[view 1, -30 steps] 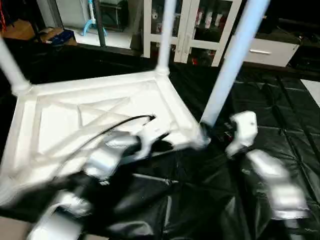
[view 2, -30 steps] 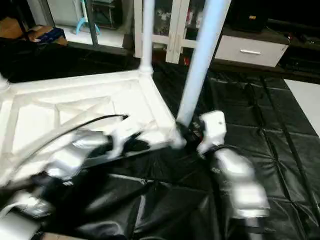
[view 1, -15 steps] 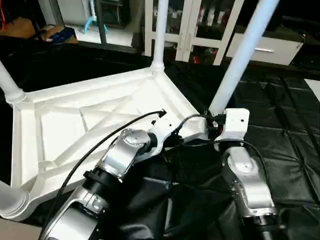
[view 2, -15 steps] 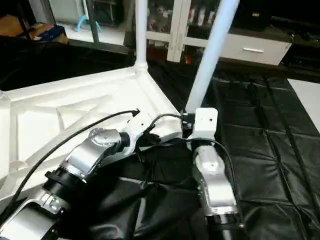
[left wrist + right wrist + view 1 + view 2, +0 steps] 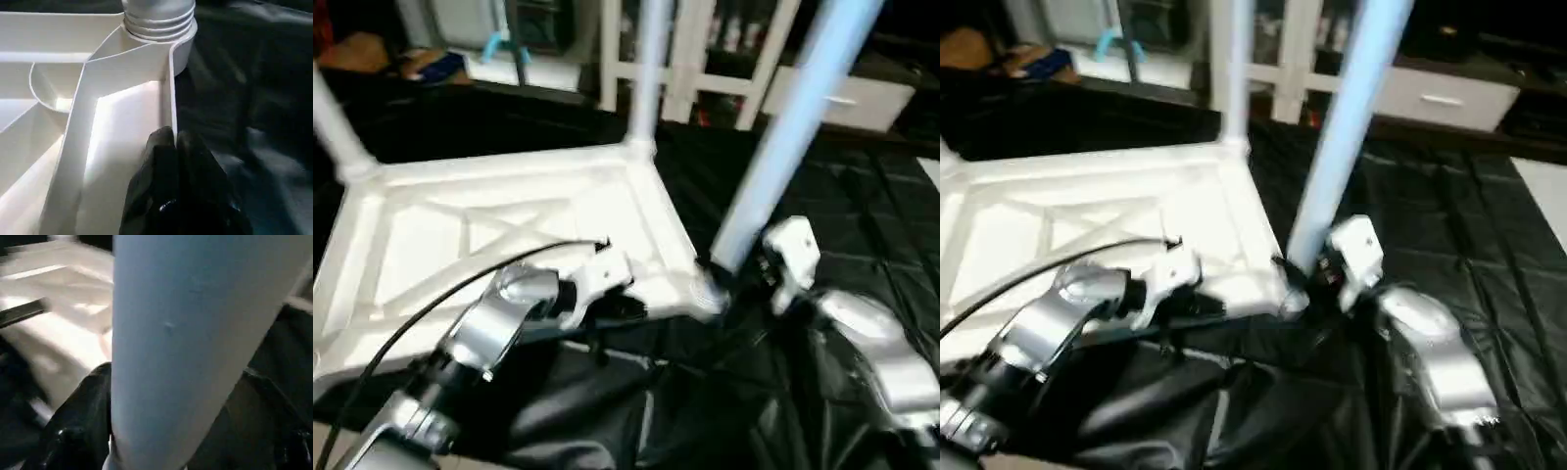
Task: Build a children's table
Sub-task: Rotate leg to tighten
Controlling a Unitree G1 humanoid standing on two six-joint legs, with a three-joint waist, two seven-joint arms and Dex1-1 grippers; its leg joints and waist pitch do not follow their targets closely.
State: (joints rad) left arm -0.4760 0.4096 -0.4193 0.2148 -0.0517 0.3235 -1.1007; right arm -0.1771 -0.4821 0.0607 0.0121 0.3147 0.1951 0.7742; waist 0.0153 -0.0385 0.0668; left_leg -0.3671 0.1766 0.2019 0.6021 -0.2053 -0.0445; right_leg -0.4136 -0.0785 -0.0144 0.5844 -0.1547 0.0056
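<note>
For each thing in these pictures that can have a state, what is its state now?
Table top: upside down, ribs up, on black sheet.
Near leg: upright in its corner socket.
Far leg: upright in socket.
Left tool: shut on top's rim.
Right tool: fingers either side of near leg.
Cabinet: doors closed.

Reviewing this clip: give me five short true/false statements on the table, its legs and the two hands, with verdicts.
1. The table top lies underside up. True.
2. The left hand is shut on the top's side wall. True.
3. The right hand has a leg between its fingers. True.
4. That leg lies flat on the floor. False: it stands up from the near corner socket.
5. The floor sheet is white. False: it is black.
</note>
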